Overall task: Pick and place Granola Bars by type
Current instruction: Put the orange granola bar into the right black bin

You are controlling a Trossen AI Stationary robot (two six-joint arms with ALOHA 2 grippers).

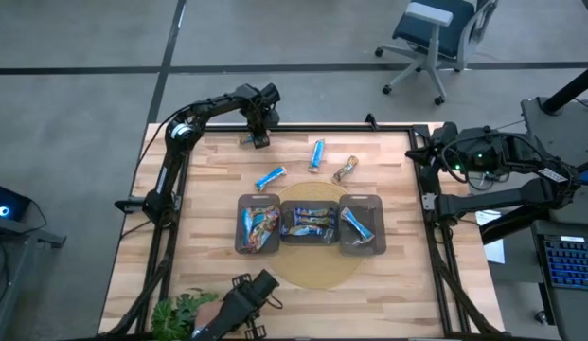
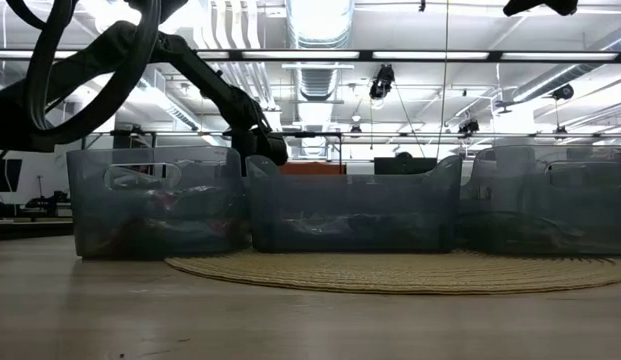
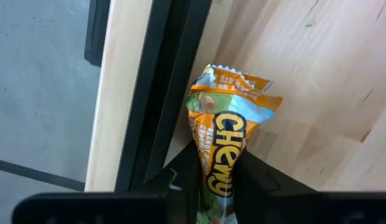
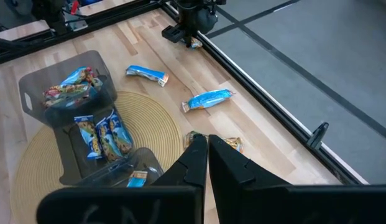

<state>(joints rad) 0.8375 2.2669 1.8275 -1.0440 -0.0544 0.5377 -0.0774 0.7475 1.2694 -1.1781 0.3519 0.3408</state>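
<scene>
Wooden table [image 1: 388, 284], 11 o'clock edge: left gripper [image 1: 260, 135] pinches an orange bar [image 3: 225, 134] for sorting; right gripper [image 4: 205, 149] waits closed, empty, at 3 o'clock.

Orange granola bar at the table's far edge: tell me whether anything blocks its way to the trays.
Nothing visible does. The left hand grips the orange granola bar; bare wood lies between it and the trays, with one blue bar easily cleared.

Orange bar's [image 3: 227, 149] lower end between tool fingers
</scene>
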